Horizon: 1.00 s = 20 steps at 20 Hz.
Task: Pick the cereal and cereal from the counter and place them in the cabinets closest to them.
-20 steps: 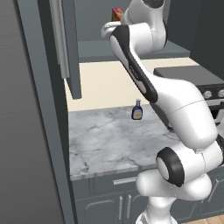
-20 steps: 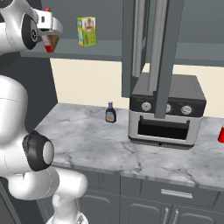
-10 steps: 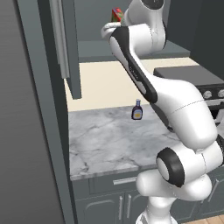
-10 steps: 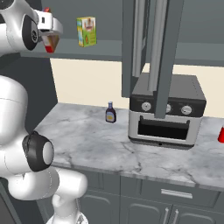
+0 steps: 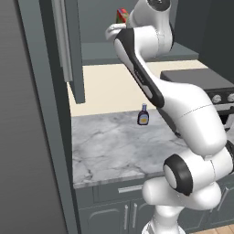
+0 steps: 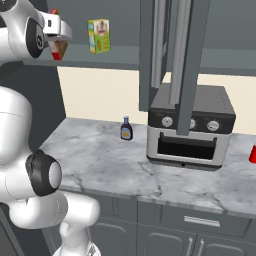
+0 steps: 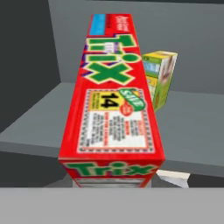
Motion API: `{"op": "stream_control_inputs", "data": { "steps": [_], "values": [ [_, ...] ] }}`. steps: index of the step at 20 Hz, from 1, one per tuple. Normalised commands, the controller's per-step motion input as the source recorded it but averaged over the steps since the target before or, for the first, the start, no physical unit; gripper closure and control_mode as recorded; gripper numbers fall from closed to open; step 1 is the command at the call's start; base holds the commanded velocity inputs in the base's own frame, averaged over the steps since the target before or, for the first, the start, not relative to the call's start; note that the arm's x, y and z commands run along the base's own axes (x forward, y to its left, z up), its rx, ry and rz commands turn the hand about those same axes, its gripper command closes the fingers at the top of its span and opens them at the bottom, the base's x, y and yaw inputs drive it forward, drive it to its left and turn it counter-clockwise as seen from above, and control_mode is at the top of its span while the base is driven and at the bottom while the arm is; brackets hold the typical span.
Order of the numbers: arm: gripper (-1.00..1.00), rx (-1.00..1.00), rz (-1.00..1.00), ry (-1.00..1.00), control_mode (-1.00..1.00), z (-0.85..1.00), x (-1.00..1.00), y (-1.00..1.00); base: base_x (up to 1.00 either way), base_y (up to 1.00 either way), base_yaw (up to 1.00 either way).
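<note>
Little has moved since the earlier frames: my arm holds nearly the same raised pose and the base views almost match.

Left base view: my arm reaches up from the lower right to the open wall cabinet (image 5: 137, 52). A sliver of red and green, the Trix cereal box (image 5: 121, 15), peeks out behind my upper joints at shelf height. Small sauce bottle (image 5: 143, 115) stands on the marble counter (image 5: 109, 146), well below and apart from the work.

Right base view: my pincer (image 6: 57, 47) is up at the top left, level with the cabinet shelf, with a bit of the red box at it. The yellow-green carton (image 6: 99, 35) stands upright on the shelf, near my hand to the right. A toaster oven (image 6: 192, 127) sits on the counter, and a red can (image 6: 253, 154) shows at the far right edge.

Hand view: the Trix box fills the middle, long side running away from the camera toward the cabinet back wall, with the carton just beside its far end. My fingertips are hidden under the box; the pincer is clamped on it.

Step in hand, as I judge it: placing this cereal in the cabinet. Whether the box rests on the shelf yet I cannot tell. Next move calls for lowering until it sits flat, clear of the carton, then letting go and backing straight out.
</note>
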Motion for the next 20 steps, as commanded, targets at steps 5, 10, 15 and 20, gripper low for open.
{"op": "stream_control_inputs", "data": {
  "steps": [5,10,15,20],
  "values": [
    [1.0,0.0,0.0,-0.03,-1.0,-0.13,0.0,0.02,0.0,0.0,0.0],
    [1.0,0.0,0.0,-0.03,-1.0,-0.07,0.0,0.0,0.0,0.0,0.0],
    [1.0,0.0,0.0,0.0,-1.0,0.0,0.01,0.0,0.0,0.0,0.0],
    [1.0,0.0,0.0,0.0,-1.0,0.0,0.17,0.0,0.0,0.0,0.0]
  ]
}}
